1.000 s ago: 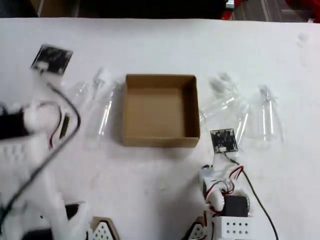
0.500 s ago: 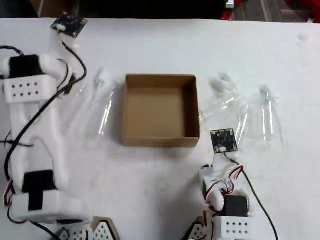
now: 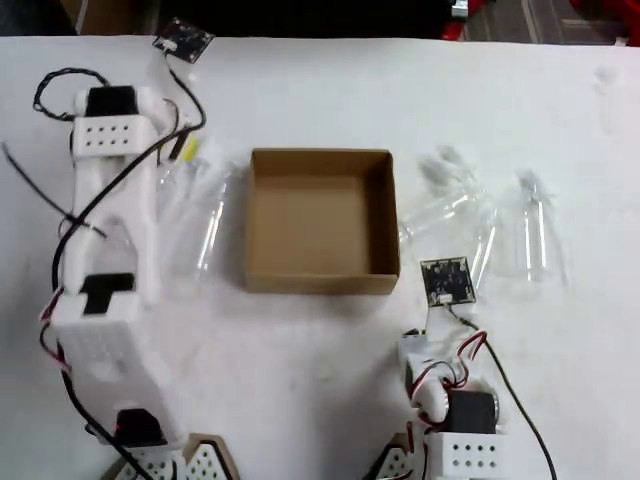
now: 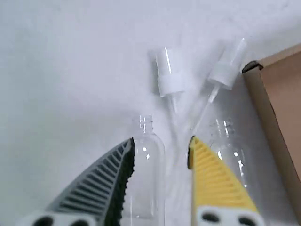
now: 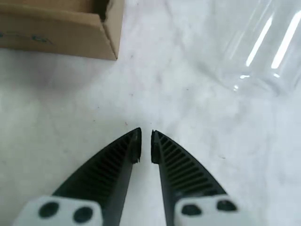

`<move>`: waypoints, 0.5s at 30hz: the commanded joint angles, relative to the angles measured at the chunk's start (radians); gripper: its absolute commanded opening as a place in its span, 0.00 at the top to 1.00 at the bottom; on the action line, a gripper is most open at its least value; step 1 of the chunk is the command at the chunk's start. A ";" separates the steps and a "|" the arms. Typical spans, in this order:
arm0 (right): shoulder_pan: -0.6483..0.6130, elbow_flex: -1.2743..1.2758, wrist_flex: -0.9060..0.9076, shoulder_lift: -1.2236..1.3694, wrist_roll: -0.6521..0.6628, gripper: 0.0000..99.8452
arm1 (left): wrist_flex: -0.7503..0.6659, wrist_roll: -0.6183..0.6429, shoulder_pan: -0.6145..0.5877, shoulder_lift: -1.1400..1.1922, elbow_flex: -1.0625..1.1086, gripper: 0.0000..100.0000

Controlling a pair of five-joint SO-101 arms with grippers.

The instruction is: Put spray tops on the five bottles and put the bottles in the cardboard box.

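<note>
Just swung left tool (image 4: 161, 146), open, astride a capless bottle (image 4: 149, 141). Right tool (image 5: 146, 141) idle, closed on nothing. First grasp near.

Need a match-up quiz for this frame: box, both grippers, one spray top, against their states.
1. cardboard box
2. left gripper
3. right gripper
4. spray top

A. jaws almost closed over the table
B. lying loose on the table
C. nothing inside
D. jaws open, capless bottle between them

Pairs: 1-C, 2-D, 3-A, 4-B
</note>
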 commanded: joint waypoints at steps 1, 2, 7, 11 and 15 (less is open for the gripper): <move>0.005 0.008 0.007 -0.005 -0.003 0.98 | 0.044 0.021 -0.031 0.116 -0.186 0.81; 0.005 0.008 0.007 -0.005 -0.003 0.98 | 0.055 0.021 -0.039 0.159 -0.232 0.81; 0.005 0.008 0.007 -0.005 -0.003 0.98 | 0.107 0.018 -0.065 0.355 -0.485 0.80; 0.005 0.008 0.007 -0.005 -0.003 0.98 | 0.189 -0.035 -0.068 0.495 -0.669 0.80; 0.005 0.008 0.007 -0.005 -0.003 0.98 | 0.252 -0.060 -0.065 0.613 -0.813 0.81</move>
